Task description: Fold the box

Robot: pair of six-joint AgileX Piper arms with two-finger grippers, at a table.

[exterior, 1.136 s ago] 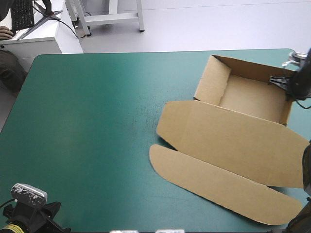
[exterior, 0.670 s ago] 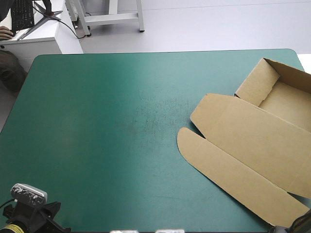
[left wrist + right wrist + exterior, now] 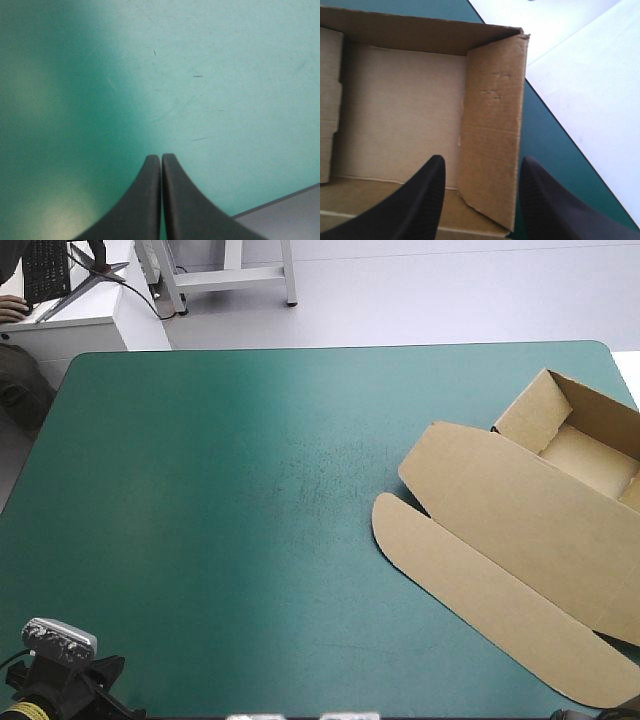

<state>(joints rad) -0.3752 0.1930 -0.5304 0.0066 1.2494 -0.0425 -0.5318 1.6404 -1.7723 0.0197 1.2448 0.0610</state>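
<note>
The brown box lies at the table's right side as an open tray with its lid and a long rounded flap flat on the teal-green cover. Its right part runs out of the high view. My right gripper is seen only in its wrist view. It is open and hovers above the tray's side wall, both fingers still higher than the tray. My left gripper is shut over bare cover near the table's front left corner, far from the box.
The table's right edge runs close beside the tray's side wall, with pale floor beyond it. In the left wrist view a table edge shows just beside the left gripper. Bare teal-green cover spreads across the left and middle.
The box has slid toward the table's right edge and turned a little. The right gripper, earlier seen at the tray's right wall, has gone out of the high view. The left arm has stayed put.
</note>
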